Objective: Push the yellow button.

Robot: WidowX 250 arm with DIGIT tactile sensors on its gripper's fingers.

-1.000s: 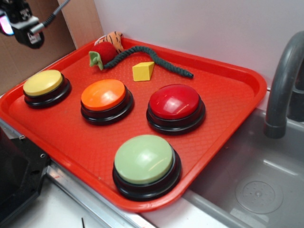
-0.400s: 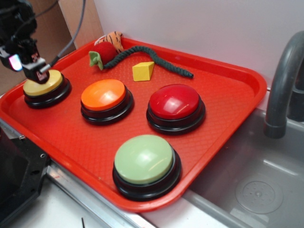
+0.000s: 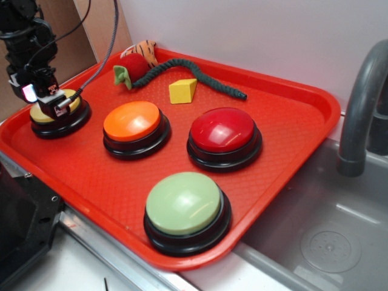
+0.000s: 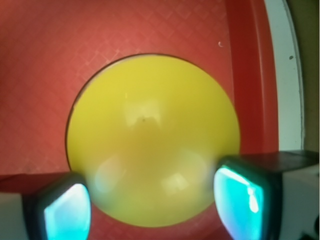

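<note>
The yellow button (image 3: 72, 99) sits at the left end of the red tray (image 3: 291, 127), a pale yellow dome on a black base. My gripper (image 3: 48, 99) is down on top of it and hides most of the dome in the exterior view. In the wrist view the yellow button (image 4: 150, 130) fills the middle of the frame, very close and blurred. My gripper (image 4: 155, 212) is open, with the two glowing cyan pads (image 4: 67, 215) set wide apart on either side of the dome's near edge. Nothing is held between them.
On the tray also stand an orange button (image 3: 132, 120), a red button (image 3: 223, 129) and a green button (image 3: 183, 203). A yellow wedge block (image 3: 182, 90), a dark rope (image 3: 194, 70) and plush toys (image 3: 134, 60) lie at the back. A grey faucet (image 3: 364, 97) and sink are to the right.
The gripper came down from above the tray's far left corner onto the yellow button and now covers more of its dome. Nothing else moved.
</note>
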